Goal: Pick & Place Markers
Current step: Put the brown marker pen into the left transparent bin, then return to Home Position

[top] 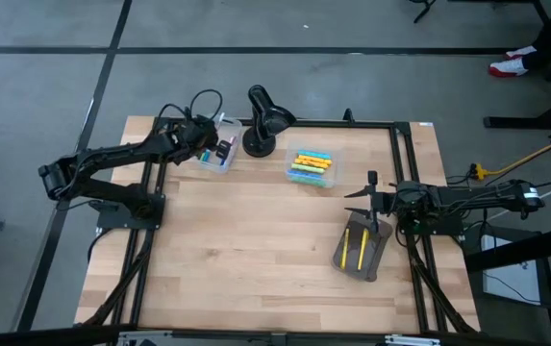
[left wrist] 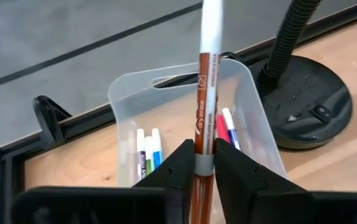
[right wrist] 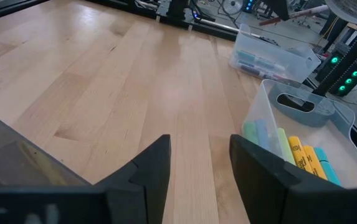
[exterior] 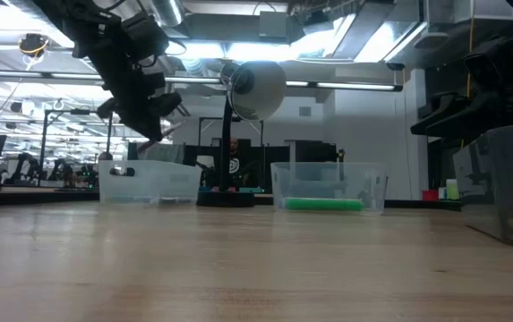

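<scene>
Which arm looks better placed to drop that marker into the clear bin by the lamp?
The left. Its gripper holds a brown dry-erase marker right above the clear plastic bin holding other markers. The right gripper is empty, apart near the grey bin.

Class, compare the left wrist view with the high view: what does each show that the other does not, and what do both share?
Left wrist only: the left gripper clamps a brown dry-erase marker, its printed label readable. High only: the right gripper open above a grey bin, and a second bin of markers mid-table. Both: the clear bin holding markers and the black lamp base.
</scene>
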You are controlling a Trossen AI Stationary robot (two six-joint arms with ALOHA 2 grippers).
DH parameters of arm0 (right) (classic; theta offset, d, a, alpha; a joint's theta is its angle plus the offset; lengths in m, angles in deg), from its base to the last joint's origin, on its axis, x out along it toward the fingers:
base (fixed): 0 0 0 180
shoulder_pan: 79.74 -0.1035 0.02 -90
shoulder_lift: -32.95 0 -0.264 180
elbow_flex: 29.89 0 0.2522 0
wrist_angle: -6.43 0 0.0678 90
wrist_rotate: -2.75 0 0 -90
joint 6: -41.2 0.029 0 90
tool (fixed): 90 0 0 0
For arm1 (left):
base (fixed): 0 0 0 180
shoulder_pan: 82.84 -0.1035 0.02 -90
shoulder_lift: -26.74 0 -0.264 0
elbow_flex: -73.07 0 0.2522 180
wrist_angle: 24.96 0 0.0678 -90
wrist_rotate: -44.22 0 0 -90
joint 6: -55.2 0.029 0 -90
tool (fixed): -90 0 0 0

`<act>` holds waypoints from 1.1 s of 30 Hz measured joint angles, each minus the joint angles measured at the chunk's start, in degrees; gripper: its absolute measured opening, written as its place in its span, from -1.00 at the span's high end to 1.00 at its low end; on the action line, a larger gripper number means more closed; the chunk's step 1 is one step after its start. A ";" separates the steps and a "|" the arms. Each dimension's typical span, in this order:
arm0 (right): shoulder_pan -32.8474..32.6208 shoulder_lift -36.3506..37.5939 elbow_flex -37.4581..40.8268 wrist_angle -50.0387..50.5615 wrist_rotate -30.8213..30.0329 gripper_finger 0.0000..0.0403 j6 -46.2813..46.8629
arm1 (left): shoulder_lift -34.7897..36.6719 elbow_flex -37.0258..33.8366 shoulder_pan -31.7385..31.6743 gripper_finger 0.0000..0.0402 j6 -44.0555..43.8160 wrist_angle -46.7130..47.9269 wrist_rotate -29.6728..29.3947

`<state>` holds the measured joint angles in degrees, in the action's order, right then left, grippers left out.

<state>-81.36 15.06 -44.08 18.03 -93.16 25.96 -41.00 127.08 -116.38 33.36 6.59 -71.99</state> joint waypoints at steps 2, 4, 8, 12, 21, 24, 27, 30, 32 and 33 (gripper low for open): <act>0.01 0.00 0.00 -0.01 -0.01 0.19 -0.01 | 0.00 0.00 0.00 0.68 0.00 -0.01 -1.18; 0.00 0.02 0.00 0.00 -0.01 0.19 0.00 | 0.00 0.00 0.01 0.64 -0.01 -0.02 -2.65; -0.01 0.00 0.00 -0.01 -0.01 0.19 0.00 | 0.00 0.00 0.00 0.56 -0.11 -0.04 -4.54; 0.00 0.01 0.00 -0.01 -0.01 0.19 0.00 | 0.00 0.00 0.00 0.50 -0.50 -0.36 -4.64; 0.00 0.00 0.00 -0.01 0.01 0.19 -0.01 | 0.00 0.00 0.00 0.48 -0.52 -2.56 -3.63; 0.01 0.00 0.00 0.01 -0.01 0.19 -0.01 | 0.00 0.00 0.00 0.49 -0.23 -2.56 -2.11; 0.01 0.02 0.00 -0.01 -0.01 0.19 0.00 | 0.00 0.00 0.00 0.48 -1.20 -2.97 -1.15; 0.00 0.00 0.00 -0.01 -0.01 0.19 -0.01 | 0.00 -0.94 1.02 0.49 4.76 -6.21 0.14; -0.01 0.01 0.00 -0.01 0.00 0.19 -0.02 | 0.00 -2.77 2.82 0.50 10.93 -11.96 2.83; 0.01 0.00 0.01 0.00 0.00 0.19 -0.02 | -0.01 -3.62 3.86 0.51 13.21 -14.50 4.98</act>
<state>-81.35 15.06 -44.07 18.03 -93.16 25.94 -41.01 123.45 -112.53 46.57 -7.92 -67.01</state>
